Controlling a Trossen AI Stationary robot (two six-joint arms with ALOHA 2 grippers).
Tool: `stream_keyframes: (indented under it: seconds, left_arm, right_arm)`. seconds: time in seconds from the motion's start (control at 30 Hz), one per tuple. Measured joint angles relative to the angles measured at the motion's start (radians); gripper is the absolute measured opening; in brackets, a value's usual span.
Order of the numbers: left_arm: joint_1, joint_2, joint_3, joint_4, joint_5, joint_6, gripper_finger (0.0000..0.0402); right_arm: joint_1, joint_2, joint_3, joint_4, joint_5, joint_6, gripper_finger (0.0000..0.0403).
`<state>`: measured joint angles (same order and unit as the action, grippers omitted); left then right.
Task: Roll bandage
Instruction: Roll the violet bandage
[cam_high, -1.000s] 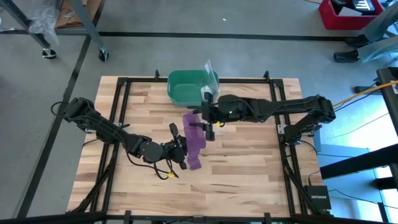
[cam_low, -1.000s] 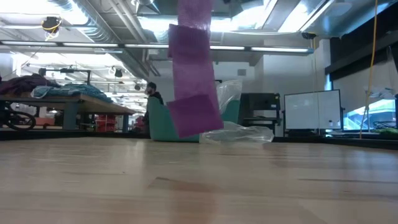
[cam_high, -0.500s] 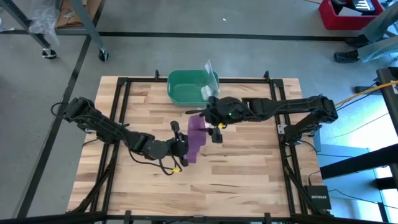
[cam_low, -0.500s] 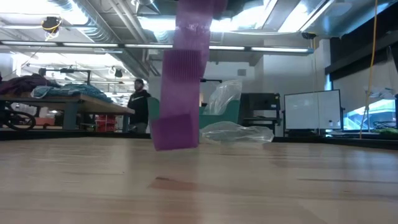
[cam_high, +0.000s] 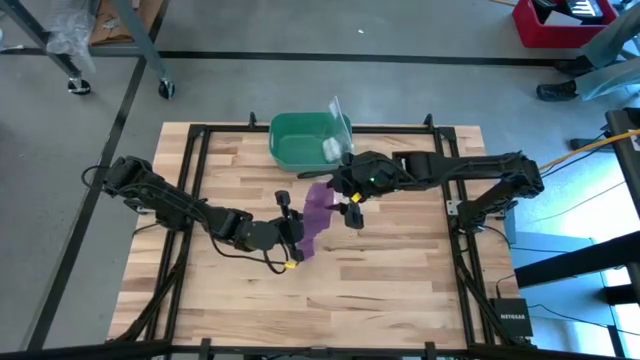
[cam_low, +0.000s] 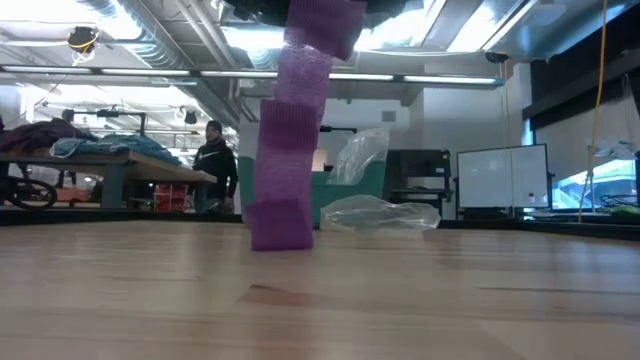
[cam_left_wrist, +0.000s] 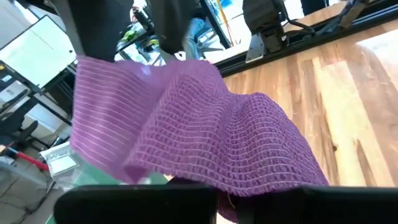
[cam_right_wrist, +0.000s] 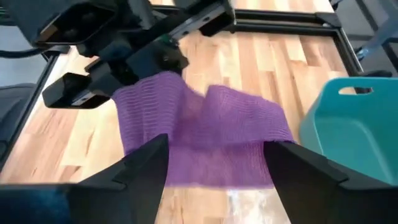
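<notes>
Colours and patterns on my table

My bandage (cam_high: 316, 213): purple, ribbed weave with fine pale lines across it. My left gripper (cam_high: 292, 228) and right gripper (cam_high: 350, 204): dark, near black. Bin (cam_high: 300, 140): green from above, teal in my right wrist view. Table (cam_high: 400, 270): pale wood planks, streaked grain, black frame rails.

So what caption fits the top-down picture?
Both grippers, left and right, meet at a purple bandage beside a green bin.

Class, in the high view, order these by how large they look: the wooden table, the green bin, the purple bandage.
1. wooden table
2. green bin
3. purple bandage, partly hidden by the grippers, so it may look smaller than it is.
</notes>
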<state>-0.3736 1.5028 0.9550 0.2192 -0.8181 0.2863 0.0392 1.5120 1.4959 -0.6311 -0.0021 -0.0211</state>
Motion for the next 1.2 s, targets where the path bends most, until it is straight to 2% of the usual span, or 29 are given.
stream_keyframes:
  seconds: [0.13,0.33,0.43,0.5,0.6,0.73,0.83,0.9,1.0,1.2]
  left_arm:
    - [-0.001,0.000,0.000,0.000,0.000,0.004,0.0014]
    - [-0.002,0.000,0.000,0.002,0.000,0.006,0.0009]
    - [-0.011,-0.005,0.000,0.001,-0.012,0.006,0.0012]
    - [-0.020,-0.010,0.000,0.012,-0.035,0.005,0.0014]
    - [-0.040,-0.015,0.000,0.067,-0.072,0.035,0.0013]
    - [-0.058,-0.016,0.001,0.166,-0.083,0.092,0.0012]
    - [-0.058,-0.016,0.001,0.195,-0.085,0.111,0.0016]
    - [-0.055,-0.016,0.001,0.209,-0.090,0.119,0.0016]
    - [-0.049,-0.016,0.001,0.247,-0.092,0.147,0.0014]
    - [-0.040,-0.016,0.002,0.308,-0.096,0.195,0.0017]
  right_arm:
    - [0.000,0.000,0.068,-0.117,-0.070,-0.020,0.0264]
    - [0.000,-0.027,0.131,-0.261,-0.017,-0.013,0.0264]
    - [0.014,-0.068,0.117,-0.384,-0.013,-0.012,0.0264]
    - [0.036,-0.114,0.044,-0.379,-0.010,-0.008,0.0264]
    - [0.076,-0.219,-0.166,-0.166,-0.008,0.022,0.0264]
    - [0.130,-0.340,-0.548,0.379,0.032,0.023,0.0264]
    - [0.153,-0.334,-0.789,0.787,0.036,0.024,0.0264]
    - [0.153,-0.289,-0.895,1.019,0.036,0.024,0.0264]
    - [0.150,-0.201,-0.971,1.195,0.039,0.069,0.0264]
    - [0.151,-0.017,-0.932,1.288,-0.005,0.123,0.0264]
